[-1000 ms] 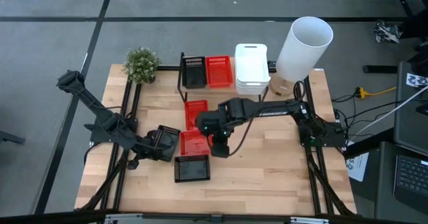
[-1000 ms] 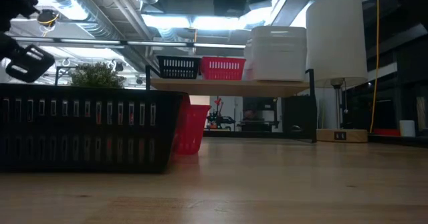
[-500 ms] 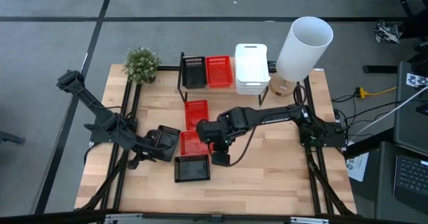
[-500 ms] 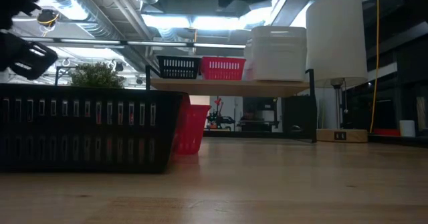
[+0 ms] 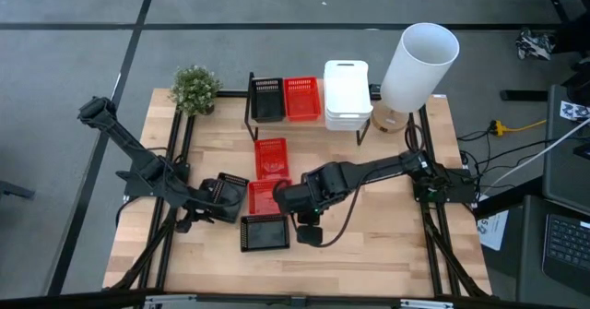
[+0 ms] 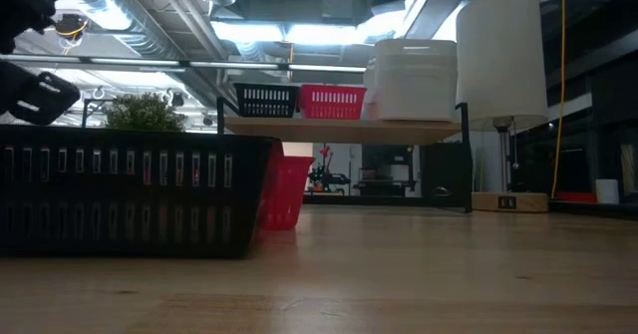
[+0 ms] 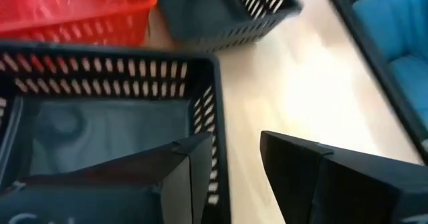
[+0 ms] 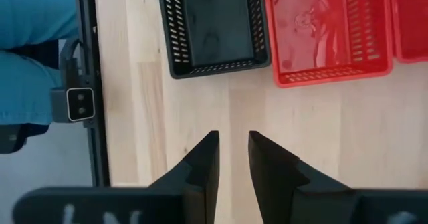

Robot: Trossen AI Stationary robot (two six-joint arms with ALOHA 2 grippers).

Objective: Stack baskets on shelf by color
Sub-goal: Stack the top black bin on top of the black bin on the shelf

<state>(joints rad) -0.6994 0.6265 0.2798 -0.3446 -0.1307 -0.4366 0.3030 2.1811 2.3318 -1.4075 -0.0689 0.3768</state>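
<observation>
On the shelf (image 5: 309, 117) a black mesh basket (image 5: 267, 98), a red one (image 5: 302, 99) and stacked white baskets (image 5: 347, 93) were seen, two red and two black lay on the table (image 5: 387, 235), left pincer (image 7: 231, 177) spread astride a black wall, right pincer (image 8: 233, 158) narrowly parted, empty.

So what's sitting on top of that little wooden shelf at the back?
On the shelf: a black basket, a red basket and stacked white baskets. Their insides below the top are hidden.

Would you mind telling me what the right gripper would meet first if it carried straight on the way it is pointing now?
Probably the bare wooden tabletop. The right gripper points down between its open jaws at plain wood, just short of the black basket and red basket.
</observation>
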